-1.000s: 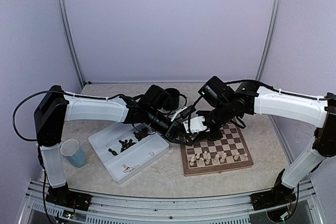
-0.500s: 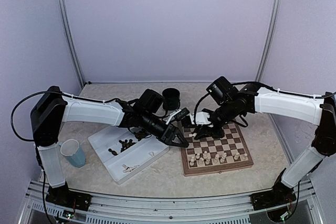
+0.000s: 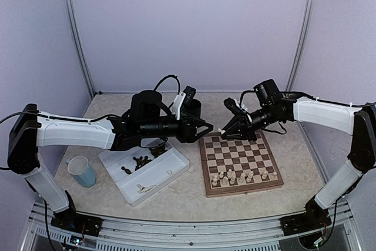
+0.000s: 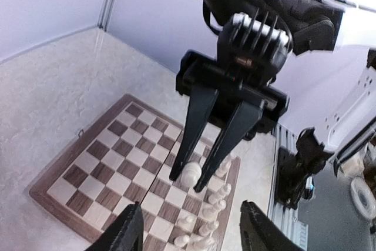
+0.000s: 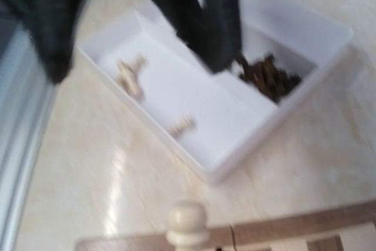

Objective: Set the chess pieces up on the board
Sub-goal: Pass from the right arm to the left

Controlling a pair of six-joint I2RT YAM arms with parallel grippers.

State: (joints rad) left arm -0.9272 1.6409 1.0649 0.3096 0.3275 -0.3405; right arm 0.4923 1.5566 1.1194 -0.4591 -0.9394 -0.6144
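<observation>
- right gripper (image 4: 189,180): closed on a cream piece (image 4: 191,173), pinched by its lower part and raised over the board (image 3: 258,152), centre of the left wrist view
- left gripper (image 4: 191,213): part open, empty
- other cream pieces (image 3: 235,176): board's lower edge
- dark pieces (image 3: 141,160): in the white tray (image 3: 167,174), left of the board
- handling: light, rigid, smooth, probably tippy; grip the neck and keep it vertical

The top camera sits high behind the arm bases, facing the back wall and taking in the whole table (image 3: 188,204) from afar. The left wrist camera looks across and down at the board (image 4: 111,151) from nearer, facing the right arm (image 4: 305,19). The right wrist camera, blurred, looks closely down on the white tray (image 5: 170,80). The top view shows both board and tray.
</observation>
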